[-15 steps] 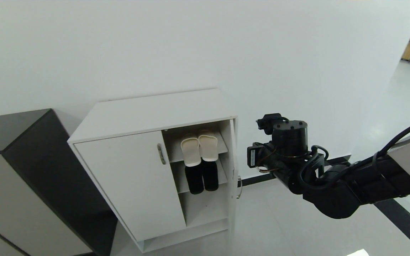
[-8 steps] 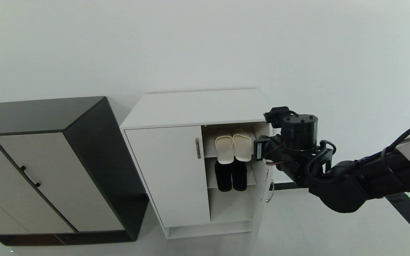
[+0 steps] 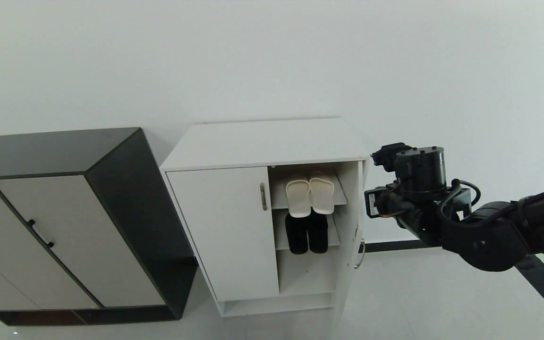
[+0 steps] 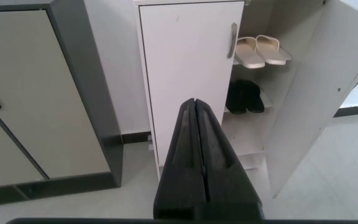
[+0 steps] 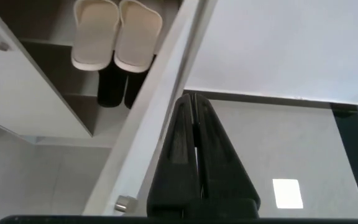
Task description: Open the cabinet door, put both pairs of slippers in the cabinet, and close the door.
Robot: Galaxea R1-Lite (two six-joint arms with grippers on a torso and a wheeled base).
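Note:
The white cabinet (image 3: 262, 141) stands against the wall with its left door (image 3: 225, 231) closed and its right door (image 3: 350, 245) swung open, edge toward me. Inside, white slippers (image 3: 310, 193) lie on the top shelf and black slippers (image 3: 306, 233) on the shelf below. My right arm (image 3: 418, 198) hangs just right of the open door, near its top. In the right wrist view the right gripper (image 5: 194, 96) is shut and empty, beside the door's outer face (image 5: 160, 106). The left gripper (image 4: 194, 102) is shut and empty, low in front of the closed door (image 4: 185, 68).
A dark cabinet (image 3: 64, 212) with beige doors stands close on the left of the white one. A black strip (image 3: 395, 245) runs along the wall base to the right. Open floor lies right of the open door, whose handle (image 3: 361, 252) sticks out there.
The head camera swung early on, shifting the whole picture. Since then my right arm has drawn to the right, from the door's top edge to outside the open door.

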